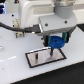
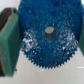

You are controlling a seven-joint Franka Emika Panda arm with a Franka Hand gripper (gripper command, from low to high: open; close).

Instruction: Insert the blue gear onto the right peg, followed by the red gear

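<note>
- Gripper [image 1: 56, 44] pinches the blue gear [image 2: 47, 37] by its rim.
- Gear hangs above the plate's [image 1: 35, 61] 3 o'clock end, a peg showing through its hole.
- Judged light, rigid; toothed rim grips securely.

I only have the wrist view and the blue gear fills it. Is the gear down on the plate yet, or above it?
Observer: Above it. In the exterior view the blue gear, held in the gripper, hangs over the end of the grey plate at the exterior view's right.
Operator: Any peg showing under it?
Observer: A thin dark pin stands on the plate just below the gear's lower edge. I cannot tell whether it has entered the hole.
</note>
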